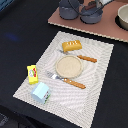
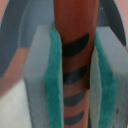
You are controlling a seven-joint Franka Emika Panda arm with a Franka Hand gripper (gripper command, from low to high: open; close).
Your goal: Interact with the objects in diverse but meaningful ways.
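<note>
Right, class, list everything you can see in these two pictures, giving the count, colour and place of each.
placemat: one, pale striped, on dark table
plate: one, tan, mid-mat
bread loaf: one, orange, beyond the plate
knife: one, wooden-handled, at the plate's exterior-view right
fork: one, wooden-handled, nearer the camera than the plate
packet: one, yellow, at the mat's exterior-view left edge
carton: one, pale blue, near corner of mat
board: one, pinkish brown, far side
pots: two, dark grey, on board
bowl: one, pale, on board, cut off
striped item: one, orange-red, between the pads
pincer: one, grey with teal pads, closed on the striped item
</note>
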